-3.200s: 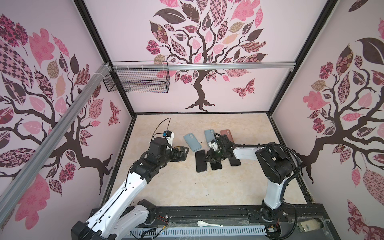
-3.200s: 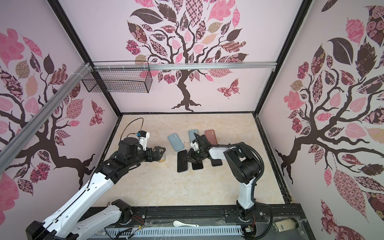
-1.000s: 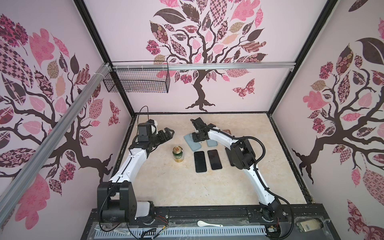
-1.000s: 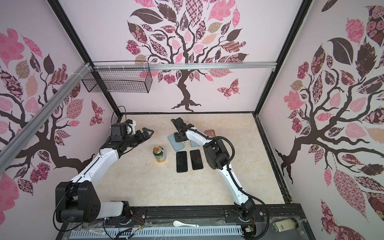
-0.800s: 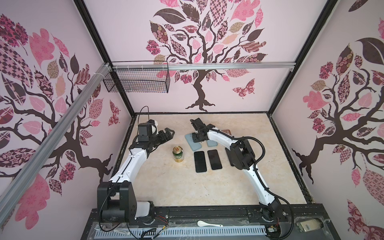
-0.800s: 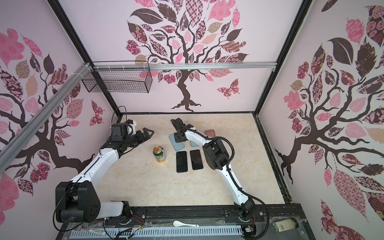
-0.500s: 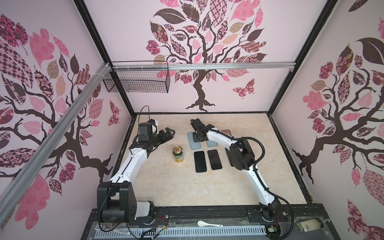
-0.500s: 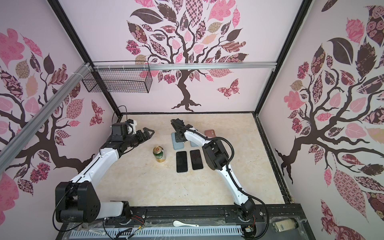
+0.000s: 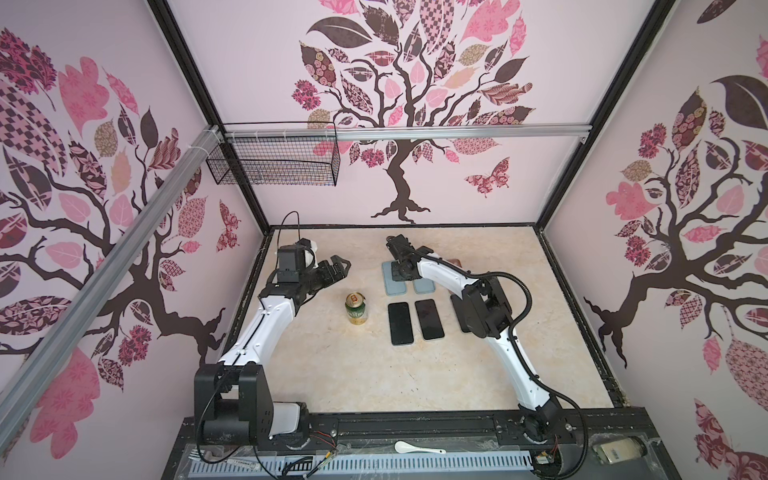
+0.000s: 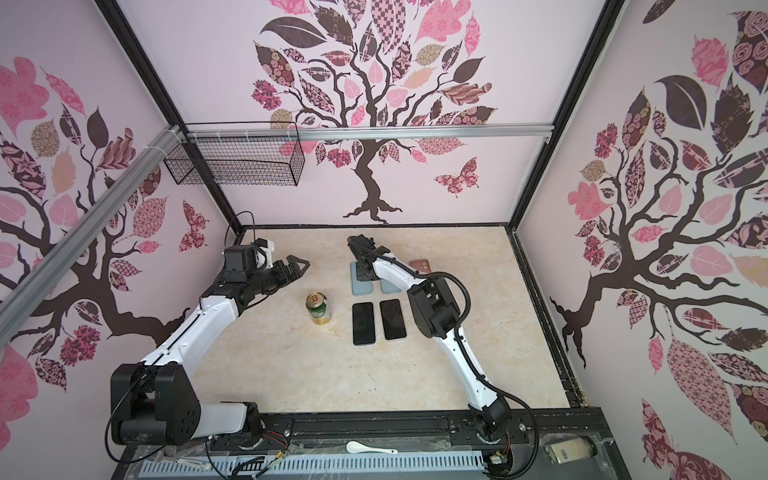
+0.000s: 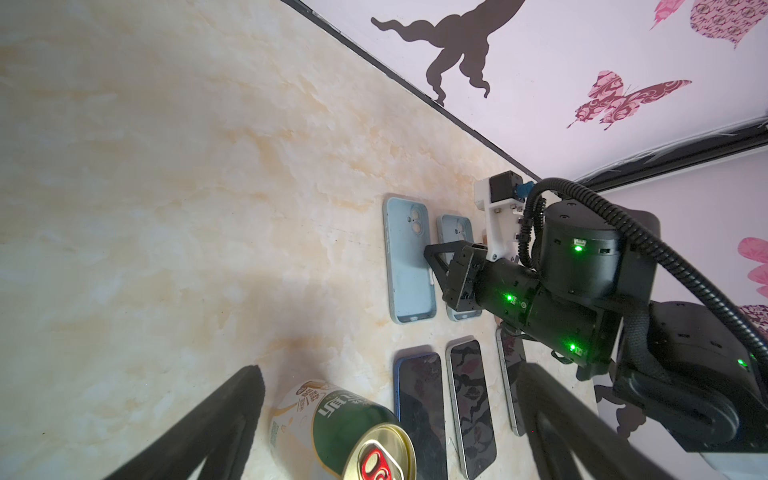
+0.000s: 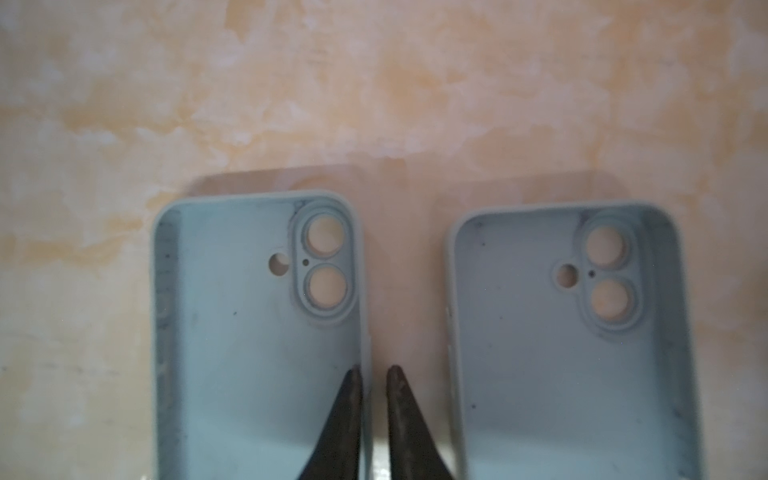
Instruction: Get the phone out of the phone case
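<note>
Two empty light-blue phone cases lie side by side, hollow side up, the left one point(image 12: 249, 353) point(image 9: 392, 286) next to the right one point(image 12: 561, 353) point(image 9: 424, 286). My right gripper point(image 12: 374, 370) point(image 9: 400, 272) points down at the left case. Its fingers point(image 12: 345, 415) straddle that case's side wall with a narrow gap, one inside and one outside. Bare black phones point(image 9: 400, 323) point(image 9: 429, 319) lie screen up in front of the cases. A third phone point(image 11: 511, 374) is partly hidden by the right arm. My left gripper point(image 9: 334, 268) point(image 11: 388, 370) hangs wide open and holds nothing.
A green drink can point(image 9: 356, 308) point(image 11: 332, 419) stands left of the phones, below my left gripper. A brownish-pink case point(image 10: 419, 264) lies behind the right arm. A wire basket point(image 9: 274, 164) hangs on the back wall, and a white spoon point(image 9: 417, 448) lies on the front rail.
The right gripper turned the left blue case from askew to straight beside the other case, and its fingers are now opening. The left arm has moved aside and slightly down.
</note>
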Controlling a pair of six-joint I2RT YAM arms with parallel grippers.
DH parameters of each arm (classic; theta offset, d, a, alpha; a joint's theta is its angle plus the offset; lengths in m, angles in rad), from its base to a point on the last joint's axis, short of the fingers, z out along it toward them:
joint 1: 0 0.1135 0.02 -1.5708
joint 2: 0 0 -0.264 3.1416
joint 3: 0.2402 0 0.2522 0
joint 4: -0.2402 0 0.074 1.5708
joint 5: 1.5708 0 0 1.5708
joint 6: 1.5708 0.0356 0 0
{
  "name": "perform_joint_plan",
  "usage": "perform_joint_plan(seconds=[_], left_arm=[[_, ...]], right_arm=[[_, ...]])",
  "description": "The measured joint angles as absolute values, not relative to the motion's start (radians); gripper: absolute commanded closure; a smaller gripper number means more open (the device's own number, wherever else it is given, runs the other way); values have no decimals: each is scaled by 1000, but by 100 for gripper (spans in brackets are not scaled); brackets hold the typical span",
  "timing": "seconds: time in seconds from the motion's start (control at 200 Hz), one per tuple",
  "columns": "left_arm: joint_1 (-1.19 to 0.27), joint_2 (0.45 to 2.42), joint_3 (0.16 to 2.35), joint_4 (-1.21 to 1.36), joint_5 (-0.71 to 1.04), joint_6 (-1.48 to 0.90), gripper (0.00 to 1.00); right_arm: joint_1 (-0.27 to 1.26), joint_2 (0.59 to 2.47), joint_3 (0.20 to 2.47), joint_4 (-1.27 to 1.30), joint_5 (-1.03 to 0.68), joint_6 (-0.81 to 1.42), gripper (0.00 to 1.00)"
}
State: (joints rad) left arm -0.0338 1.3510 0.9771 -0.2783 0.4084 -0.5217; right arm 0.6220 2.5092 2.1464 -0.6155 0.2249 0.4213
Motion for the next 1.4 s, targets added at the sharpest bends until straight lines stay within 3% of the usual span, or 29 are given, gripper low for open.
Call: perform_joint_plan(seconds=[0.27,0.355,0.58,0.715,0.83,1.035,1.18,1.4], left_arm=[[-34,1217,1015,-340,305,-477,2],[-34,1142,1022,-347,243,-451,2],[-35,915,897,-250,-2,-396,2],[-35,852,746,-171,-121,-346,2],[-35,852,653,-133,-196,-308,2],[-33,855,476,35,-266,-252,2],[-33,910,381,175,-289,-216,2],[-33,1090,295,428,-295,-139,2]], right_arm=[[613,2496,2292,-669,186,409,59],[611,2429,2255,-652,176,401,52],[558,1937,1617,-381,134,390,15],[448,1633,1227,-192,159,376,1],[377,1451,997,-66,268,316,1],[385,1275,628,285,463,72,2],[292,1253,419,505,477,-27,1],[188,1339,379,737,448,-53,1]])
